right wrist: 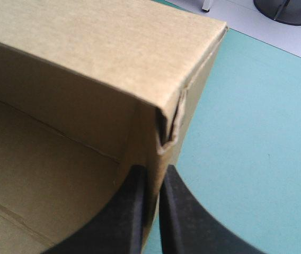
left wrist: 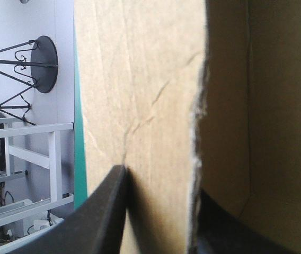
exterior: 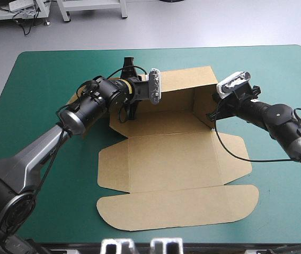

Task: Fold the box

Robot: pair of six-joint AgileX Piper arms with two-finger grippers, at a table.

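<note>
The box [exterior: 171, 159], upper centre, was pinched by right gripper [right wrist: 155, 172]; its creases [left wrist: 140, 121] were shown in high and wrist views.

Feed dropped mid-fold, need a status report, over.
Left black-fingered gripper opening at brown cardboard box, left wall; right black-fingered gripper shut on right wall. Far walls raised, lid flat on teal-green table cover. Nothing in the way.
</note>
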